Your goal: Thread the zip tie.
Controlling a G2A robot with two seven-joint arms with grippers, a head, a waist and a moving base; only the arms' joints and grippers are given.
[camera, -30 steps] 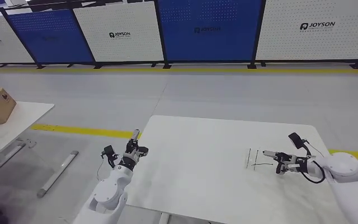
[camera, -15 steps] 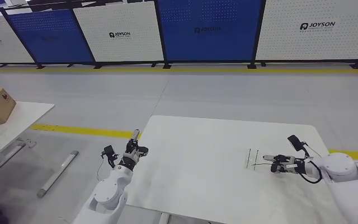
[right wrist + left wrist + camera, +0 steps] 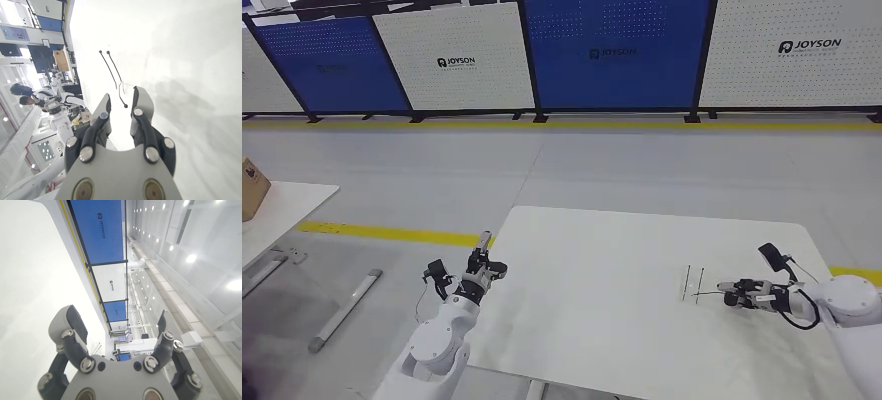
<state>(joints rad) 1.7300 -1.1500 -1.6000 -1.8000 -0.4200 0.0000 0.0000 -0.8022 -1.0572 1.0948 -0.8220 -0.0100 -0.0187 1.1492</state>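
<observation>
Right gripper [image 3: 121,93] is held partly open and empty, its jaws set on either side of the nearest zip tie [image 3: 125,105]. The tie's black head lies just inside the fingertips, and its strip runs forward out of the gap. Over the last second this gripper has been kept over much the same spot on the table [image 3: 622,300]. Whether the tie is already touched cannot be told. Two other zip ties [image 3: 114,66] are seen side by side just ahead of the fingertips, unmoved.

Well off to the side, the left gripper [image 3: 119,315] is kept wide open with nothing in it, and no shift is seen in it.

From this the approach is judged complete, and a grasp near the head is judged the step in hand, since no tie is lifted and nothing is threaded yet. Because the tie is thin and lies flat, it may be pushed aside or missed as the jaws are closed.
</observation>
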